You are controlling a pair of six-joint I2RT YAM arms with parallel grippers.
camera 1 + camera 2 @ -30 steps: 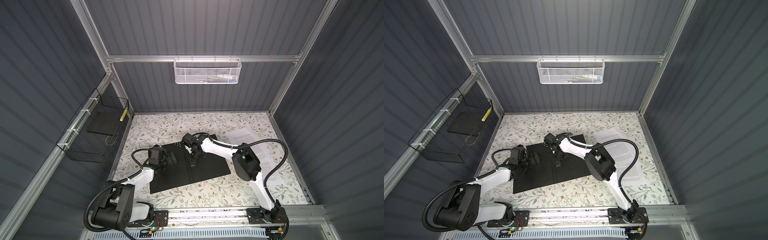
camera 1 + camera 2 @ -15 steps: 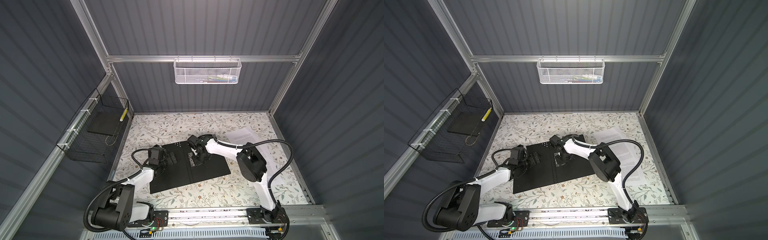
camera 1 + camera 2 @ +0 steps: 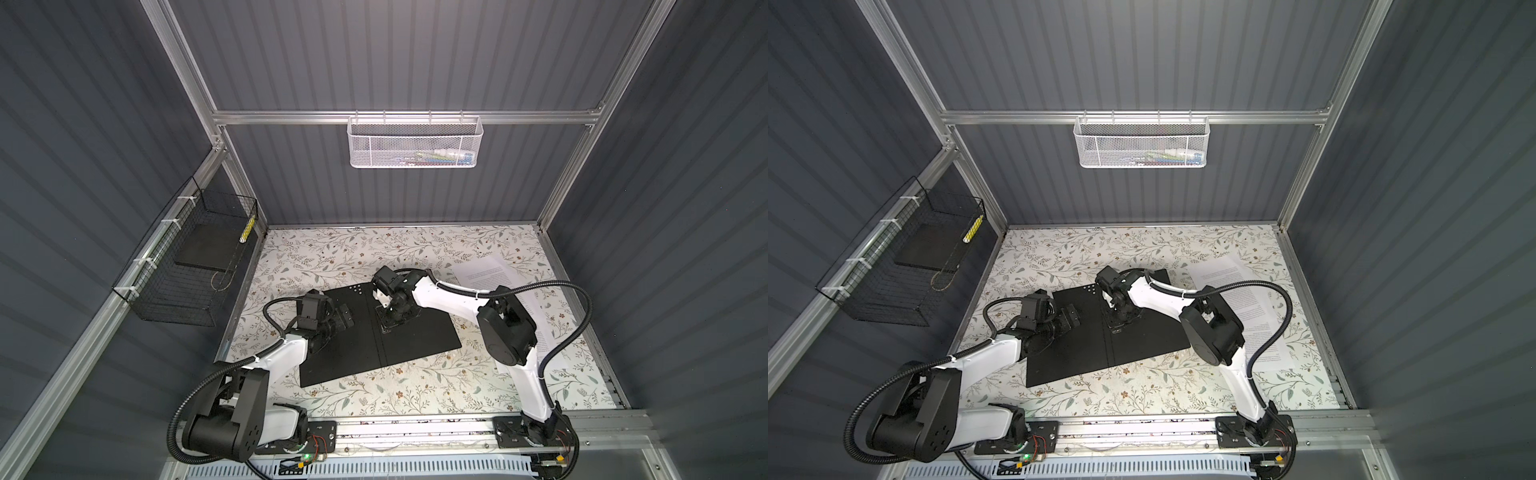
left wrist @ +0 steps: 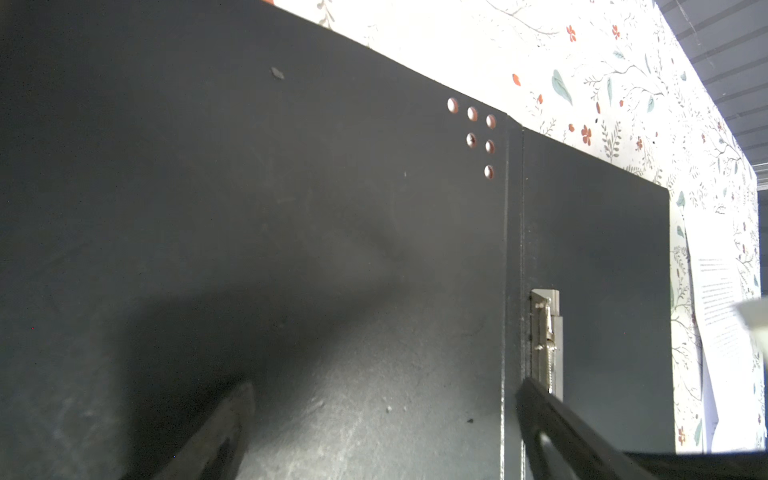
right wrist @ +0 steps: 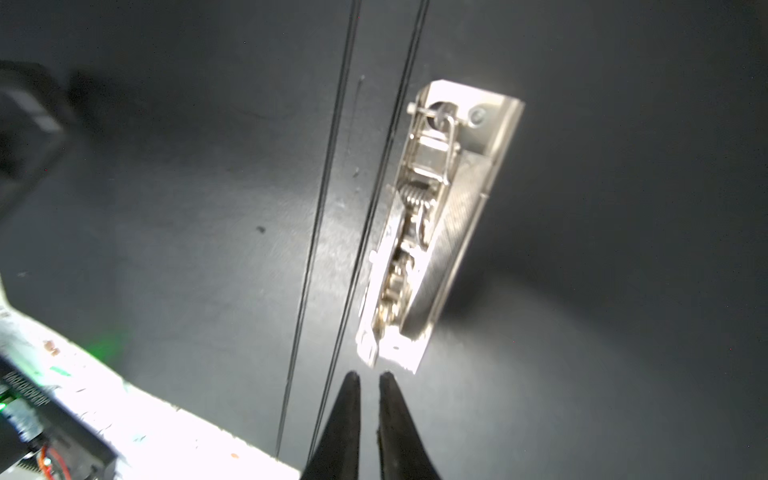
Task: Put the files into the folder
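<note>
Right gripper (image 5: 370, 376) has moved along open folder (image 3: 419, 336) in last second. Tips now just short of metal spine clip (image 5: 432, 216), jaws cracked from shut to narrow slit, nothing between them. Left gripper (image 4: 384, 384) unchanged: spread wide, low over left cover. Files (image 3: 494, 274) still on floral table (image 3: 374, 249) right of folder, none loaded. I judge opening clip comes next.

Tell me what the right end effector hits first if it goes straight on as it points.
Most likely the near end of the metal spine clip, lying ahead of the right end effector; otherwise the black inside of the folder beside it. Depth is unclear.
</note>
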